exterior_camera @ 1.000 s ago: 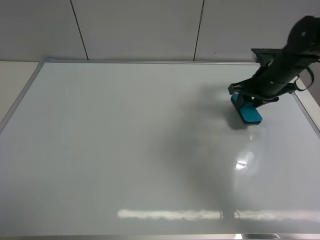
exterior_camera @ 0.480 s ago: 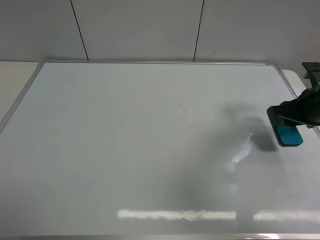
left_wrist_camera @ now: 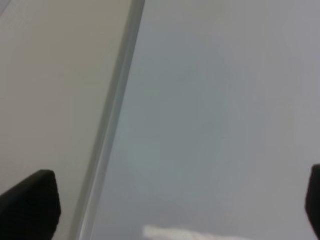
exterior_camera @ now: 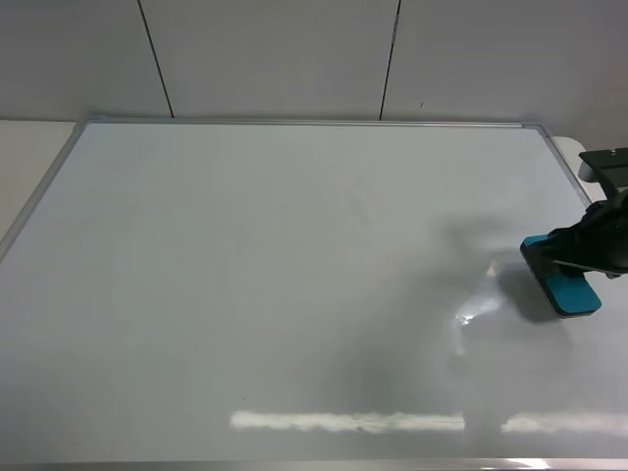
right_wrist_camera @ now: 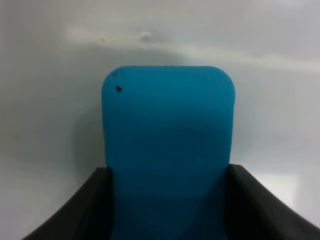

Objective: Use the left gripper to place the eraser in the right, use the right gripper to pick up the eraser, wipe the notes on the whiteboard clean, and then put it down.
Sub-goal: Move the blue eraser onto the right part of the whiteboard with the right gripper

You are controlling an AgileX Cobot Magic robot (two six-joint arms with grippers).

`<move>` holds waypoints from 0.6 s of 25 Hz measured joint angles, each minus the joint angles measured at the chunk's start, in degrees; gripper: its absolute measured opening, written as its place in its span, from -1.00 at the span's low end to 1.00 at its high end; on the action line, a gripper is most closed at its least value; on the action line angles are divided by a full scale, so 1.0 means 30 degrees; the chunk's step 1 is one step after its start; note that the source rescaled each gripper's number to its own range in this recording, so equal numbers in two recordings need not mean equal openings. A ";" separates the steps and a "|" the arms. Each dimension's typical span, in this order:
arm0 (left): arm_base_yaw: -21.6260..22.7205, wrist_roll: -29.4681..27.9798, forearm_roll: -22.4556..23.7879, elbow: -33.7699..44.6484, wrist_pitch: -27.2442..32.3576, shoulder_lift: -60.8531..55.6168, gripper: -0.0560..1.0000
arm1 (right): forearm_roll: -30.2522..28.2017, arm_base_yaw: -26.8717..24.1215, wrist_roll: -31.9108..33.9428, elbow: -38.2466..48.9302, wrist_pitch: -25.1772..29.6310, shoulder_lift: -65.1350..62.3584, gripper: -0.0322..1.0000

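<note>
The whiteboard (exterior_camera: 245,275) is glossy white with a thin silver frame and fills most of the exterior view. No notes show on it, only a faint smudge (exterior_camera: 361,211) near the middle. My right gripper (exterior_camera: 566,263) is shut on the teal-blue eraser (exterior_camera: 575,295) at the board's right edge, low over the surface; I cannot tell whether it touches. In the right wrist view the eraser (right_wrist_camera: 167,135) sits between both black fingers (right_wrist_camera: 75,215). My left gripper (left_wrist_camera: 172,207) is open and empty over the board's frame (left_wrist_camera: 112,125); it is out of the exterior view.
Pale wall panels (exterior_camera: 275,54) stand behind the board. A beige table surface (exterior_camera: 29,147) shows left of the board's frame. Light glare (exterior_camera: 343,422) streaks along the board's front edge.
My right gripper has carried the eraser from the upper right part of the board outward to the right edge and a little toward the front.
</note>
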 joint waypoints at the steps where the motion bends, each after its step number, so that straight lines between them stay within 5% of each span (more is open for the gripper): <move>1: 0.0000 0.0000 0.0000 0.0000 0.0000 0.0000 1.00 | 0.0000 0.0000 -0.0057 0.0041 -0.0184 0.0000 -0.92; 10: 0.0000 0.0000 0.0000 0.0000 0.0000 0.0000 1.00 | 0.0190 0.0000 -0.0157 0.0041 -0.1032 0.0000 -0.86; 11: 0.0000 0.0000 0.0000 0.0000 0.0000 0.0000 1.00 | 0.0190 0.0000 -0.0228 0.0041 -0.1072 0.0000 -0.70; 15: 0.0000 0.0000 0.0000 0.0000 0.0000 0.0000 1.00 | 0.0190 0.0000 -0.0291 0.0041 -0.1393 0.0000 0.54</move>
